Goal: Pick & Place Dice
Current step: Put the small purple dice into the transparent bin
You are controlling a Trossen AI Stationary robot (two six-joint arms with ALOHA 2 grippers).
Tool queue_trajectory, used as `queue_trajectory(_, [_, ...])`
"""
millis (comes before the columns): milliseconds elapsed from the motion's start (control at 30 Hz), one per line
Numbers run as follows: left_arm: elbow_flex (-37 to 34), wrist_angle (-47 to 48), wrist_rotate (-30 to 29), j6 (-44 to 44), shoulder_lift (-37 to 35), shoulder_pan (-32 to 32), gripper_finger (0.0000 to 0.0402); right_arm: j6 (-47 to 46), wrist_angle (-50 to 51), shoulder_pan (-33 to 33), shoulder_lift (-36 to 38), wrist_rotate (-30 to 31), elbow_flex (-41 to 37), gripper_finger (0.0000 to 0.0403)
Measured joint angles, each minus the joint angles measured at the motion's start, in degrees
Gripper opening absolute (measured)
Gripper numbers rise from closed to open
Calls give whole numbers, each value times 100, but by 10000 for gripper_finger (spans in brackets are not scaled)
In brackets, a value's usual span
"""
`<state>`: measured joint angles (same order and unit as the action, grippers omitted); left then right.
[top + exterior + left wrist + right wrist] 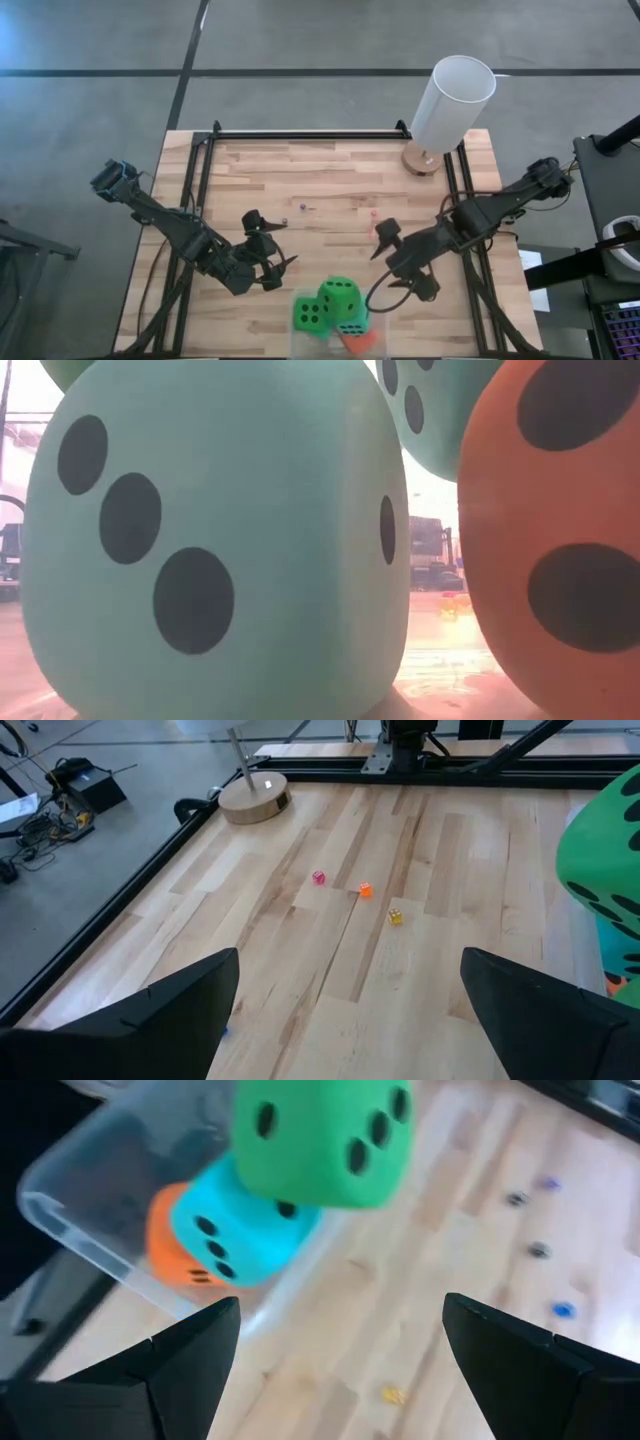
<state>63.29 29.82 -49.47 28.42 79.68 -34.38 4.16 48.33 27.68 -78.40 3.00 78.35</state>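
Hovering: both arms are hanging over the near half of the wooden table (330, 180), nothing gripped.
Left gripper (272, 255): sitting left of the dice pile, fingers (150, 1020) spread wide apart and carrying nothing.
Right gripper (395, 262): moving just right of the pile, fingers (150, 1380) also parted, nothing between them.
Dice: piling up at the table's near edge; two bright green dice (326, 304) are riding on top, a teal die (351, 326) below them, an orange-red die (360, 340) peeking out at the bottom.
Bin: a clear plastic container (70, 1210) is showing around the orange-red and teal dice in the right wrist view.
Low view: a teal die (215, 550) and the orange-red one (560, 540) are filling the lens, another teal die (430, 410) behind.
Surface: pale butcher-block planks in a black metal frame (200, 180); tiny dice (365, 890) in pink, orange and yellow are lying scattered mid-table.
Lamp: a white cylinder shade (452, 100) on a round wooden base is standing at the far right corner.
Room: grey floor (90, 90) with dark lines is stretching around; cables are trailing beside the table.
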Motion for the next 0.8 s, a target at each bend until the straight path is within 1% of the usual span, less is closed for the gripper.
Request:
queue_trajectory(100, [0, -10, 0, 0, 2, -1, 383, -114, 124, -33, 176, 333, -81, 343])
queue_trajectory(200, [0, -24, 0, 2, 0, 1, 384, -122, -8, -56, 392, 595, -264, 343])
queue_trajectory(300, [0, -40, 47, 202, 2, 1, 387, -191, -166, -96, 563, 625, -435, 343])
queue_trajectory(400, [0, -1, 189, 190, 2, 10, 388, -245, -292, -127, 644, 623, -548, 343])
queue_trajectory(533, [0, 175, 618, 310, 2, 48, 385, -86, -426, -175, 698, 693, -691, 343])
queue_trajectory(633, [0, 510, 756, 892, -4, 128, 383, -67, -423, -236, 709, 907, -766, 343])
queue_trajectory(700, [0, 985, 756, 1370, -15, 221, 383, -29, -430, -294, 718, 1000, -798, 343])
queue_trajectory(800, [0, 1827, 788, 2373, -15, 419, 386, -11, -464, -410, 718, 1049, -800, 343])
